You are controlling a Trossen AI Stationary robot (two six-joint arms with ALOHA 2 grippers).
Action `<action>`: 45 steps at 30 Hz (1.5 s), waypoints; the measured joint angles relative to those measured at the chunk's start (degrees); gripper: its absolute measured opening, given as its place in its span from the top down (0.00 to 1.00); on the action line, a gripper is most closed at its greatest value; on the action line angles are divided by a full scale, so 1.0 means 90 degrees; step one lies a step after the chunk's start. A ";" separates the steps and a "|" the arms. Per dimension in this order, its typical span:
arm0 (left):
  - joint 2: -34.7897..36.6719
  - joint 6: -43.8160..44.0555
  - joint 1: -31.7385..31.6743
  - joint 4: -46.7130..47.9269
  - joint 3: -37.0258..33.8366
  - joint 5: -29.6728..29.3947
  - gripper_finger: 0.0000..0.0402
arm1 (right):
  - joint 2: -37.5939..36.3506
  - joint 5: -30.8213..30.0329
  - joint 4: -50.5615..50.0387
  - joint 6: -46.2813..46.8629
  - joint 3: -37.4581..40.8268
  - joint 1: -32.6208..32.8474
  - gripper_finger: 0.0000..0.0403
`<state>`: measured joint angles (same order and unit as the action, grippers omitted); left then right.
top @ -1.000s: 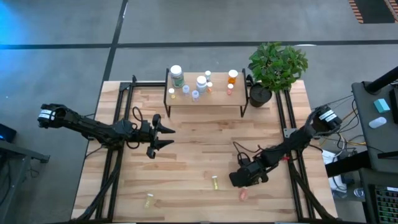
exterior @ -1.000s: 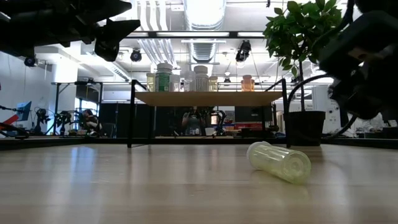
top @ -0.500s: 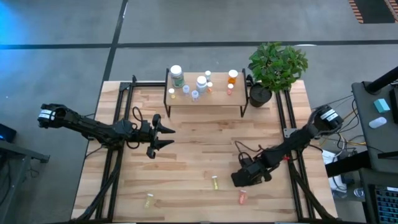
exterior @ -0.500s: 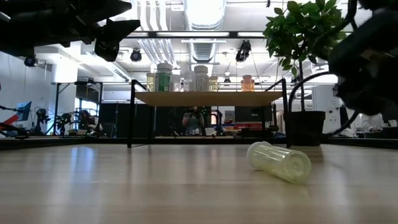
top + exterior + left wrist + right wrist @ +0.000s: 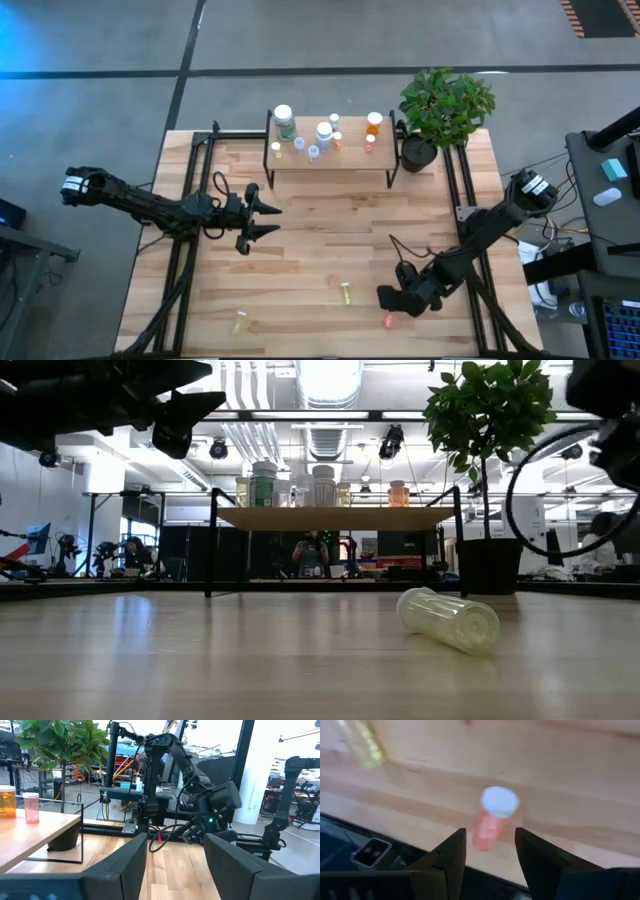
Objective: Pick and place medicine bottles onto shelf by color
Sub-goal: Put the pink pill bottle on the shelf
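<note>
Fingers of the right gripper (image 5: 485,851) stand apart above the pink bottle (image 5: 492,817) lying on the table (image 5: 320,250) well short of the shelf (image 5: 330,158); left gripper (image 5: 268,218) waits open; closing off-centre could roll the bottle off the near edge.

High cam: overhead, straight down, whole counter (image 5: 300,250) and both arms. Low cam: counter level, near edge, facing the far shelf (image 5: 335,517) and plant (image 5: 490,410); both also in high. Left wrist cam: level, looks right across the counter at the right arm. Right wrist cam: close, tilted down on a pink bottle (image 5: 491,822), also in high.
</note>
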<state>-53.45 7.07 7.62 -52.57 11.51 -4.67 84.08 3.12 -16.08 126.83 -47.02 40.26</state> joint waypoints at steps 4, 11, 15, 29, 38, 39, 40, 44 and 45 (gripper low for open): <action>0.0000 0.0000 0.0002 -0.0005 0.0000 0.0000 0.55 | 0.0455 -0.0085 -0.0142 -0.0062 -0.0354 0.0025 0.60; 0.0000 0.0010 0.0002 -0.0052 0.0000 0.0014 0.55 | 0.1352 0.0364 -0.0237 -0.0458 -0.0890 0.0028 0.60; 0.0002 0.0134 0.0000 -0.0059 0.0000 0.0076 0.55 | 0.1548 0.0306 -0.0274 -0.0739 -0.1007 -0.0005 0.60; 0.0002 0.0172 0.0000 -0.0056 0.0002 0.0153 0.55 | 0.1563 0.0233 -0.0867 -0.1536 -0.1008 0.0013 0.68; 0.0002 0.0172 0.0000 -0.0056 0.0002 0.0155 0.55 | 0.1498 0.0316 -0.0921 -0.1733 -0.0992 -0.0009 0.79; 0.0002 0.0172 0.0000 -0.0056 0.0002 0.0155 0.55 | 0.1465 0.0316 -0.0927 -0.1792 -0.0999 -0.0021 0.79; 0.0002 0.0172 0.0001 -0.0056 0.0002 0.0155 0.55 | 0.1418 0.0270 -0.0938 -0.1874 -0.1013 -0.0037 0.79; 0.0001 0.0172 0.0002 -0.0055 0.0002 0.0155 0.55 | 0.1135 -0.0861 -0.1082 -0.2407 -0.1076 -0.0171 0.79; 0.0000 0.0172 0.0000 -0.0056 0.0002 0.0155 0.55 | 0.1033 -0.1262 -0.1099 -0.2604 -0.1110 -0.0217 0.79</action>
<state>-53.45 8.62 7.62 -53.08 11.53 -3.27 93.37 -8.23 -25.97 103.40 -57.01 38.31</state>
